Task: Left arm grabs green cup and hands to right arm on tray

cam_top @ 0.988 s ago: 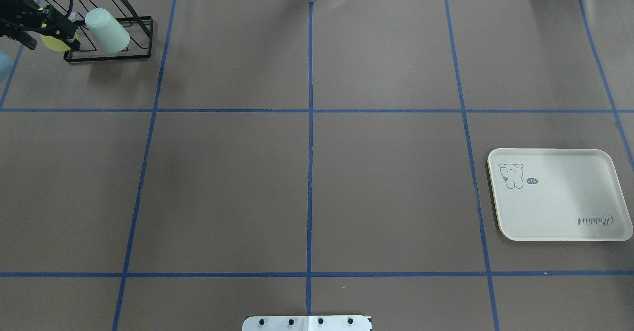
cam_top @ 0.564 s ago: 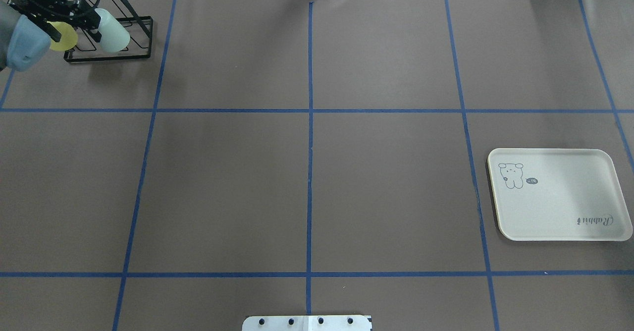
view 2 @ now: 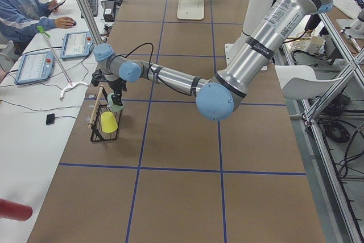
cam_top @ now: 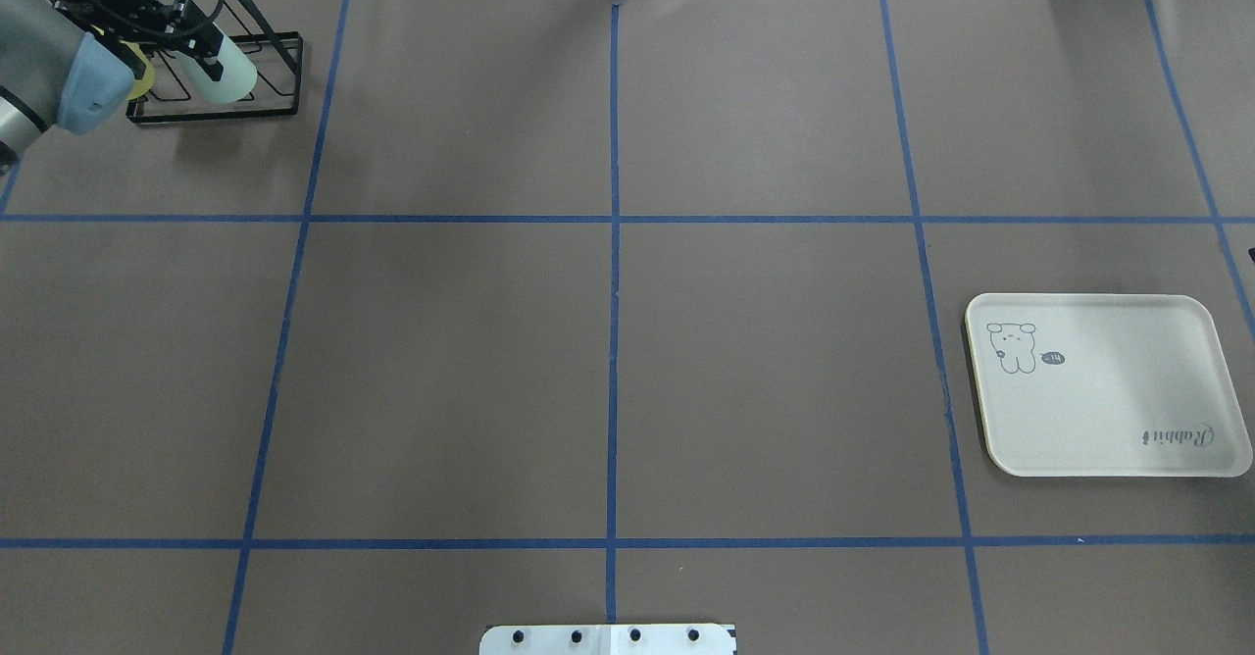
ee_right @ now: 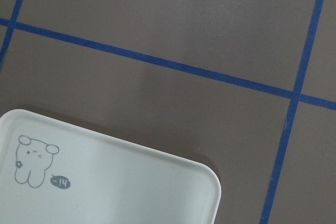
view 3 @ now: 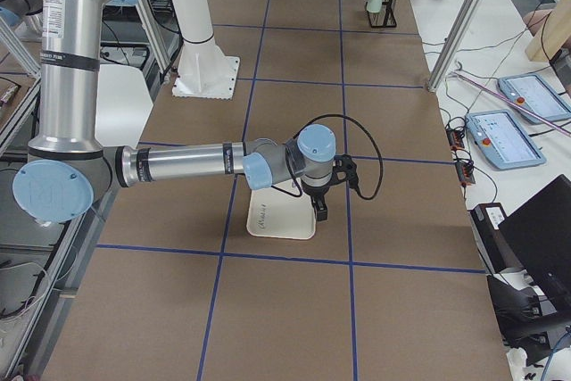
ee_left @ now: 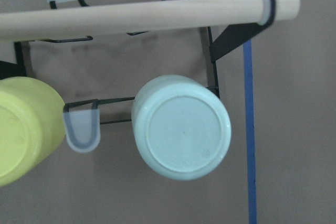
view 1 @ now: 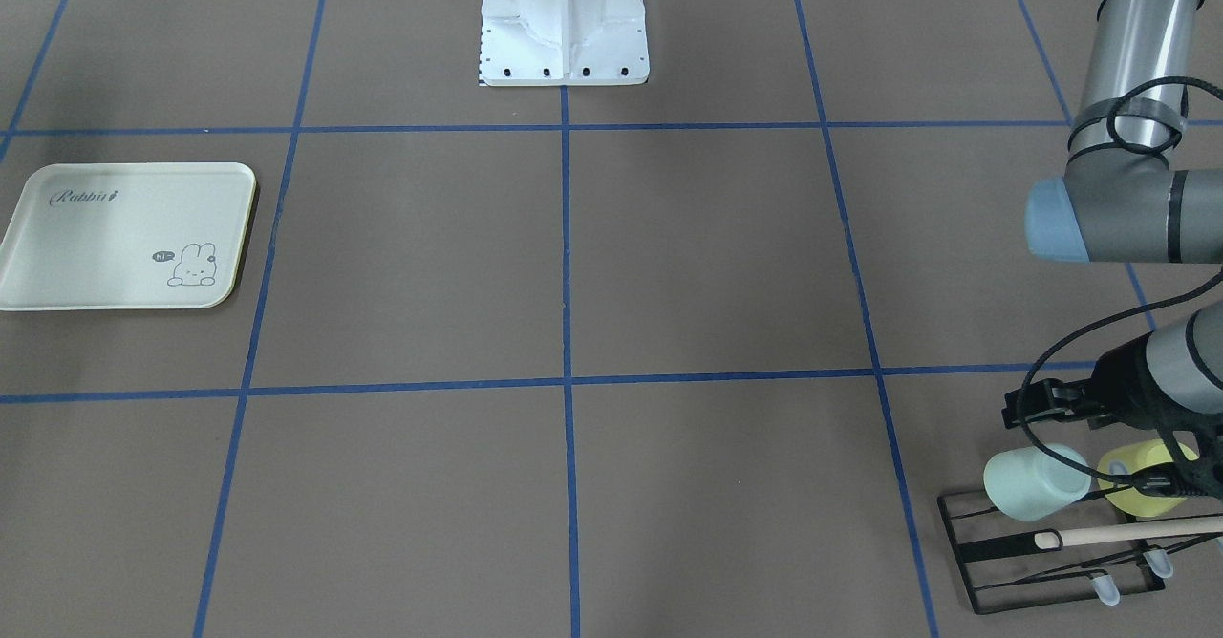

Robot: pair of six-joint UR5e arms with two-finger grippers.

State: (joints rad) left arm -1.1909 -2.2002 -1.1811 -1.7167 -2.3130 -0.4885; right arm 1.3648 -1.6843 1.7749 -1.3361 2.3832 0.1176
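Note:
The pale mint-green cup (cam_top: 233, 76) hangs tilted on a black wire rack (cam_top: 265, 111) at the far left corner of the table. Its round base fills the left wrist view (ee_left: 181, 127), and it shows in the front view (view 1: 1032, 483). My left gripper (cam_top: 201, 42) is right over the cup's base, open, with a finger on either side, not closed on it. The cream tray (cam_top: 1108, 410) lies empty at the right. My right gripper (view 3: 319, 211) hovers at the tray's edge (view 3: 277, 220). It is open. The right wrist view shows the tray's corner (ee_right: 131, 182).
A yellow-green mug (view 1: 1142, 485) hangs on the rack beside the cup, also in the left wrist view (ee_left: 21, 124). A wooden dowel (ee_left: 131, 11) runs across the rack's top. The robot's white base (view 1: 564, 27) stands at mid table edge. An operator sits beyond the table's far side.
My left gripper has moved to the right along the rack, from over the yellow-green mug to over the green cup. The cup and the tray have not moved.

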